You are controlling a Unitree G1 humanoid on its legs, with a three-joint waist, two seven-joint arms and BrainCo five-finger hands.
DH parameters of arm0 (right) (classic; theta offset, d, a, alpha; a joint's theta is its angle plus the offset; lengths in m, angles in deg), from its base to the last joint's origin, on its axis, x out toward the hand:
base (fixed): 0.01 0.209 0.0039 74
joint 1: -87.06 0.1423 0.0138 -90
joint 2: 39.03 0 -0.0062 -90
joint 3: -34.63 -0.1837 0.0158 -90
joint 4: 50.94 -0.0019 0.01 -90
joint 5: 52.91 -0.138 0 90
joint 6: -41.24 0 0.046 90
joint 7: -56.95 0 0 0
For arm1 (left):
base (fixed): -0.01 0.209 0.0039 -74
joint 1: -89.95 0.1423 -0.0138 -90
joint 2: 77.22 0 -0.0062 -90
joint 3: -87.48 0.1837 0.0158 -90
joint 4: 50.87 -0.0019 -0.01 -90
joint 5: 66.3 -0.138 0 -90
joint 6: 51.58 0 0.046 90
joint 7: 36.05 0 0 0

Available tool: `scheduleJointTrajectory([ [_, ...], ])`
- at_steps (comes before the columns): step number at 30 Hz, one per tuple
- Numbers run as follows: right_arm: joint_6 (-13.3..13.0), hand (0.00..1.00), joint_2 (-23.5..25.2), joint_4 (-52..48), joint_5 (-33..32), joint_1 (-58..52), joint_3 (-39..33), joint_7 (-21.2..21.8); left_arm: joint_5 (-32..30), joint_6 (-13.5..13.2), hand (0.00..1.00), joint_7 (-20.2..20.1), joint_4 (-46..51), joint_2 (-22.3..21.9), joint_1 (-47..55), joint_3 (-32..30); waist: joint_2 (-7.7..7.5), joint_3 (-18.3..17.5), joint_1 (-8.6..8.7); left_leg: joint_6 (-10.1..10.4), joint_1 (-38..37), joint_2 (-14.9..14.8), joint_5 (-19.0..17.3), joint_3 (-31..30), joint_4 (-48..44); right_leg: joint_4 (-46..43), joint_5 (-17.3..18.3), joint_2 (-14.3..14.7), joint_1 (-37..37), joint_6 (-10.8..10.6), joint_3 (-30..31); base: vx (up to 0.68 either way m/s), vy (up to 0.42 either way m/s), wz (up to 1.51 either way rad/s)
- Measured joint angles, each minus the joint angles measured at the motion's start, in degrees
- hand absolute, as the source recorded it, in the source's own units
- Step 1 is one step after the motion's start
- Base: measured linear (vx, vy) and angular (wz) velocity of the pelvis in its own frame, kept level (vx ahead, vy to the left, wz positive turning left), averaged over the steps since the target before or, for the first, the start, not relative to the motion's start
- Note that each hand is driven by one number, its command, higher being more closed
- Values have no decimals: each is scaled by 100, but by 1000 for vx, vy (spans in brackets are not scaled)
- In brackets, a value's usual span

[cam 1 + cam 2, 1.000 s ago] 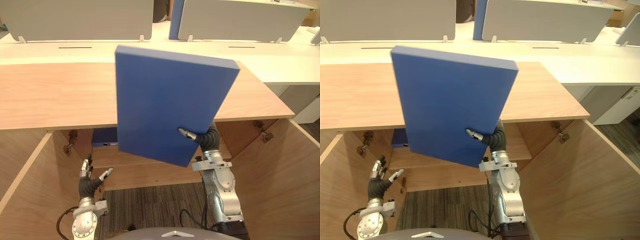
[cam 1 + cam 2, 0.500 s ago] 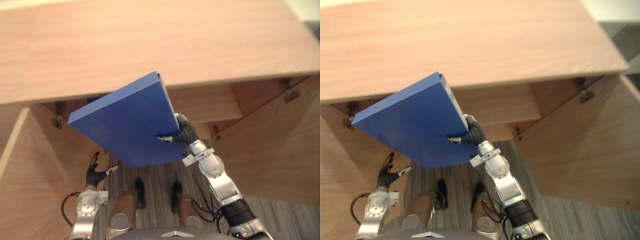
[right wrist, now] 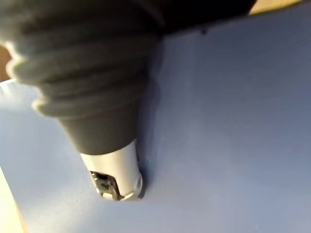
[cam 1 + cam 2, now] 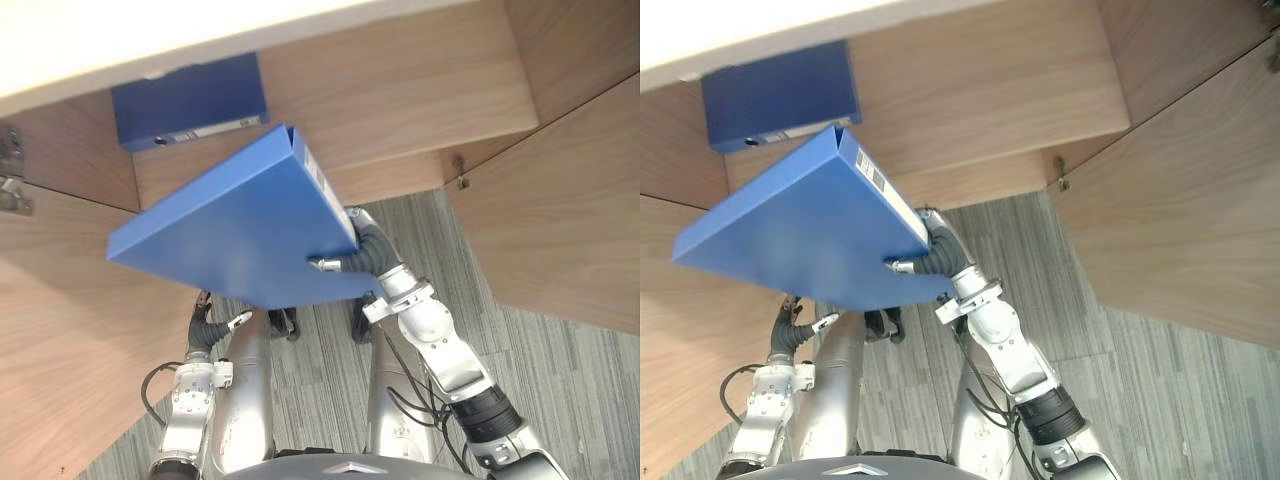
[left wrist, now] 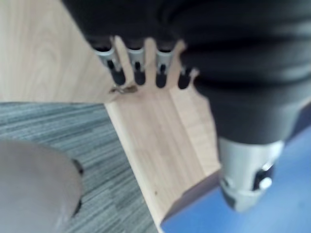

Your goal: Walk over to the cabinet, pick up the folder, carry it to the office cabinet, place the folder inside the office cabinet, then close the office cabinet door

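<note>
We find the folder (image 4: 230, 240) in our right hand (image 4: 352, 258), before the office cabinet (image 4: 400, 90), between its left door (image 4: 60, 320) and right door (image 4: 560, 200). A second folder (image 4: 190, 100) lies inside, far left. Our left hand (image 4: 208, 330) hangs near, low left.

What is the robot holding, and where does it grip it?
Its right hand pinches the blue folder at its near corner by the spine; left hand holds nothing.

Under me I see grey striped carpet (image 4: 570, 370). Ahead stands a wooden cabinet (image 4: 400, 90) beneath a pale top (image 4: 90, 40), its right door (image 4: 560, 230) and left door (image 4: 70, 330) swung open.
</note>
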State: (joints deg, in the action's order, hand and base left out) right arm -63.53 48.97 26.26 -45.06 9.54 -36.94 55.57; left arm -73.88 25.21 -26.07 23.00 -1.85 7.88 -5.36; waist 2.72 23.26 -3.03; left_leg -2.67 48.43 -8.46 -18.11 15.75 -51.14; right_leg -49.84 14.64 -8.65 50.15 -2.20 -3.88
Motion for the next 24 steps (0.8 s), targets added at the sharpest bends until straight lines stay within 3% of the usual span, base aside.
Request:
scheduleJointTrajectory([
  [7,27,100,150,80,-1013,575,-721,-52,572,72,0,1,96,-149,-363,-213,19,300,-106,-26,734,-91,-22,-182,-366,-385,103,4,636,35,-149,0,-37,6],
  [10,88,100,147,578,-1486,896,-1039,-89,740,71,0,1,176,-170,-488,-213,5,354,-195,-23,889,-98,-14,-193,-389,-447,123,3,797,55,-158,-11,-60,2],
  [19,92,100,221,1455,-3282,2093,-1766,-795,979,65,0,129,198,-207,-607,-331,13,428,-221,55,1065,-31,59,-460,-358,-458,209,-67,804,129,-433,-24,-72,12],
  [24,-136,100,640,1932,-3920,2809,-2097,-1253,979,62,0,257,209,-215,-633,-326,13,428,-280,106,1089,22,145,-515,-243,-453,240,-112,824,153,-500,-43,-91,11],
])
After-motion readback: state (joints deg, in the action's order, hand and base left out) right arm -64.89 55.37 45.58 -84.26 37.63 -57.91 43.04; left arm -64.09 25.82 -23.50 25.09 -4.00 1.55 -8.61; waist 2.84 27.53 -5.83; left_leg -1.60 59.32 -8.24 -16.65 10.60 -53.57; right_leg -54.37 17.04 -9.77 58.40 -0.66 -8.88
